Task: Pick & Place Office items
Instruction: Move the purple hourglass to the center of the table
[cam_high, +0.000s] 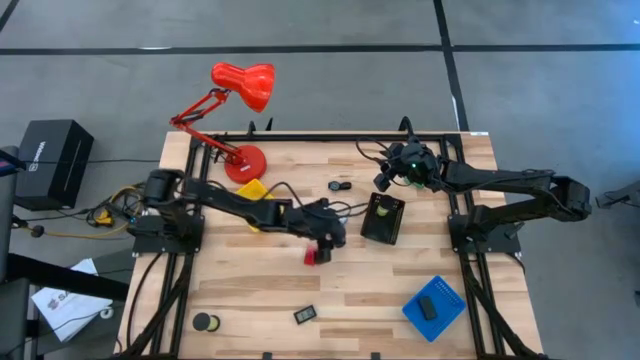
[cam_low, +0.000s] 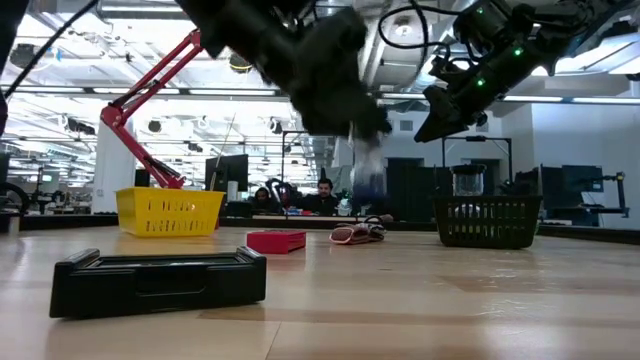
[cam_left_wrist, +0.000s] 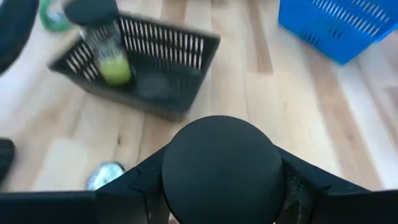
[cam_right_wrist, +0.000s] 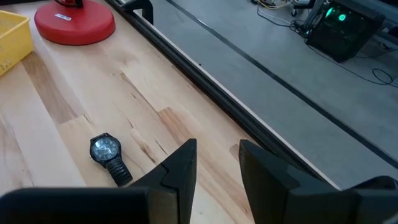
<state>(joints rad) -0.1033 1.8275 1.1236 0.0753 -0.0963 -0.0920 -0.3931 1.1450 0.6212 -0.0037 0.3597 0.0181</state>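
My left gripper (cam_high: 325, 238) hangs over the middle of the table, just above a red block (cam_high: 318, 256) that lies flat on the wood, and is shut on a black round item (cam_left_wrist: 221, 165). My right gripper (cam_high: 385, 178) is only a little open and raised near the far edge, between a wristwatch (cam_right_wrist: 107, 152) and the black tray (cam_high: 383, 218). A green piece (cam_left_wrist: 115, 68) sits in that tray. A black disc (cam_high: 205, 322) and a black block (cam_high: 306, 314) lie near the near edge. Another black item (cam_high: 428, 308) rests in the blue tray (cam_high: 445, 290). My left gripper has the black round item pinched between its two fingers, one on each side of its rounded body (cam_left_wrist: 180, 180). The item is lifted clear of the table. The wrist view looks along the fingers, so how far back it reaches does not show.
A red desk lamp (cam_high: 243, 85) stands with its base (cam_high: 246, 163) at the far left, next to the yellow tray (cam_high: 255, 192). The black block (cam_low: 158, 282) lies close to the near edge. Bare wood shows on the near left and in the near middle.
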